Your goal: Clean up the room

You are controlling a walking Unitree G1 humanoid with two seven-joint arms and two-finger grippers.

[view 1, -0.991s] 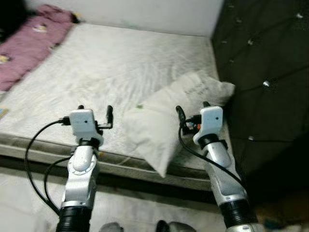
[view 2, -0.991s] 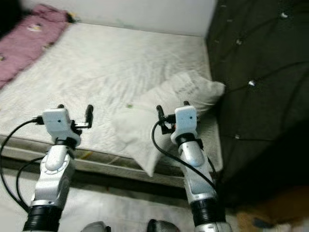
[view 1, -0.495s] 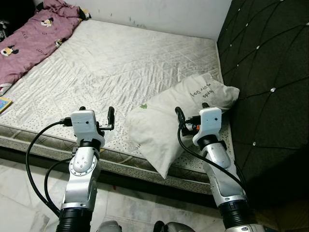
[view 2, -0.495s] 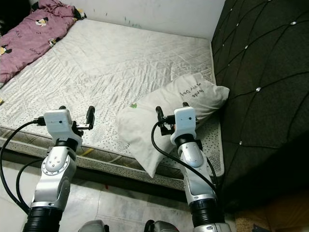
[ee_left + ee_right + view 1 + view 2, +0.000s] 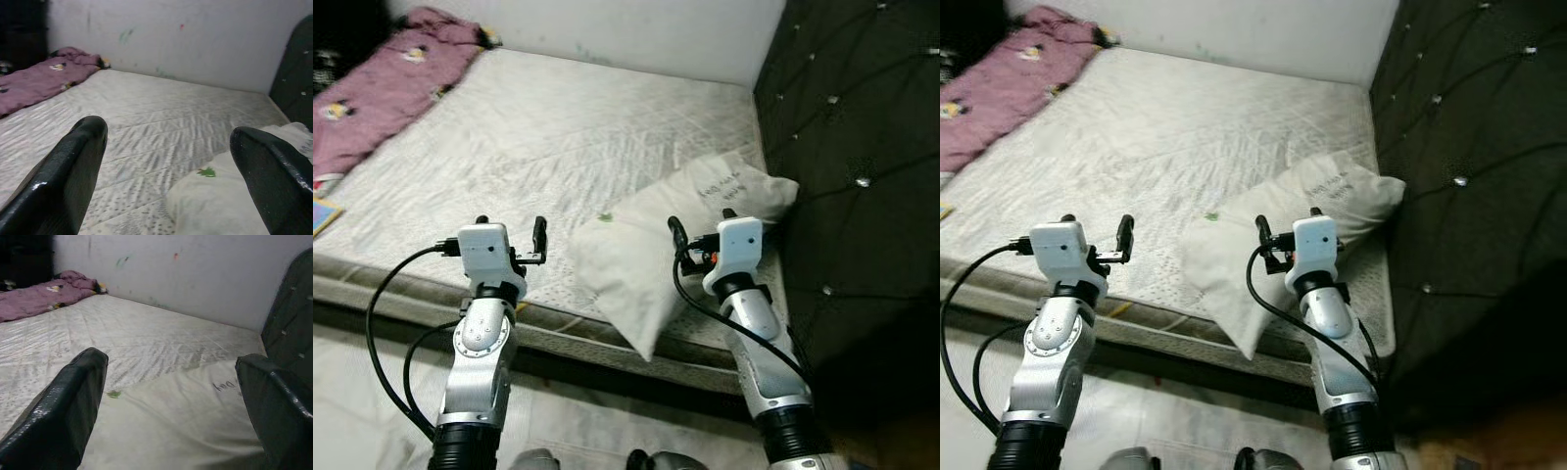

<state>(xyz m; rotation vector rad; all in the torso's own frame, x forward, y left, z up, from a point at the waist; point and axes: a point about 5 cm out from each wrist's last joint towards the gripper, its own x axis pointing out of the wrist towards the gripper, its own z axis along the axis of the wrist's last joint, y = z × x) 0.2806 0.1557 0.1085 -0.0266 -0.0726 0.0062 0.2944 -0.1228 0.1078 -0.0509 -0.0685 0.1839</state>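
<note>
A white pillow with dark print lies on the bare mattress near its front right corner, one corner hanging over the front edge. My right gripper hovers open just above the pillow's near part, and the pillow spreads below its fingers. My left gripper is open over the mattress's front edge, to the left of the pillow. Neither gripper holds anything. A crumpled pink blanket lies at the far left of the mattress.
A dark tufted headboard rises along the right side of the bed. A white wall runs behind it. A small colourful flat thing lies at the mattress's left edge. Pale tiled floor lies under my arms.
The camera has shifted slightly and the picture is a little blurred again. Both arms hold the same pose and nothing on the bed has moved.
</note>
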